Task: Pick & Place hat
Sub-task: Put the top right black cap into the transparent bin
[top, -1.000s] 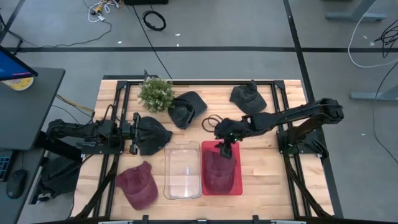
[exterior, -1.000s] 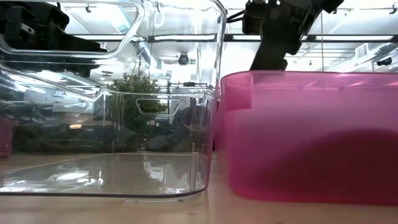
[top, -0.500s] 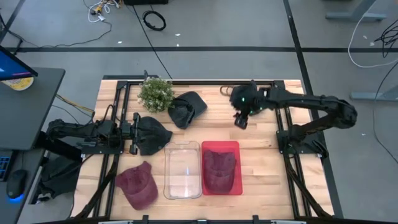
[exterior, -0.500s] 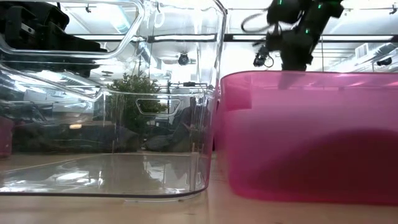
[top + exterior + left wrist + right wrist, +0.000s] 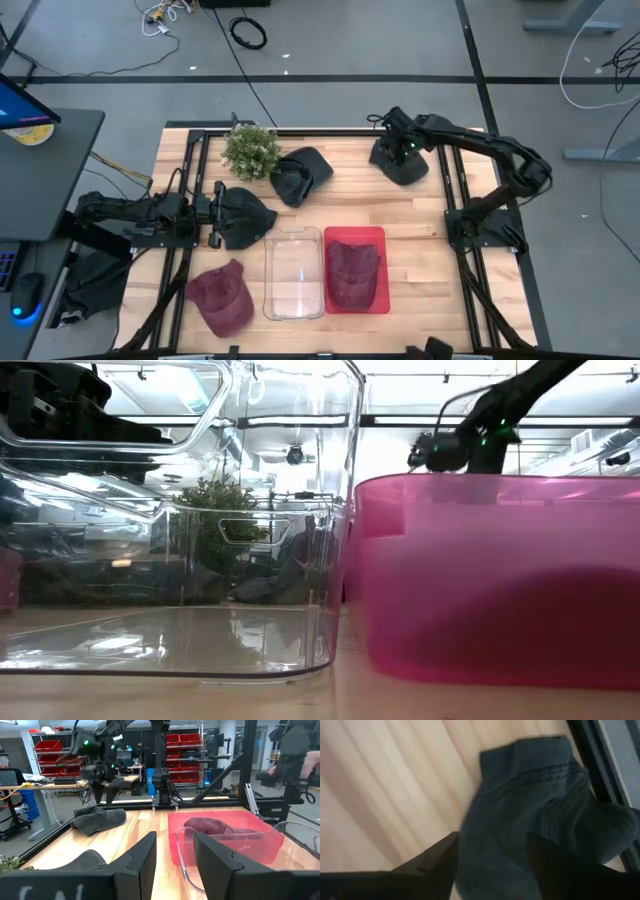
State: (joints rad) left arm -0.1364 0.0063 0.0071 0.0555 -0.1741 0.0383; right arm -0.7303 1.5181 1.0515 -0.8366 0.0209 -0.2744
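Observation:
My right gripper is open and points down over a dark grey hat that lies flat near the table's far right corner. In the right wrist view its left finger is at that hat's edge and its right finger over the hat. A maroon hat lies in the red bin. My left gripper waits open at the table's left, beside another dark hat. A third dark hat and a second maroon hat lie on the table. My right gripper comes at the dark grey hat's crown from above. Whether the fingertips touch the cloth, I cannot tell. The hat lies flat on the table.
A clear bin stands just left of the red bin. A small potted plant sits at the far edge. Black frame rails run along the table's sides. Bare wood lies between the bins and the far hats.
My right gripper has moved away from the red bin and swung toward the table's far right corner, coming down over the dark grey hat there. The maroon hat has stayed lying in the red bin.

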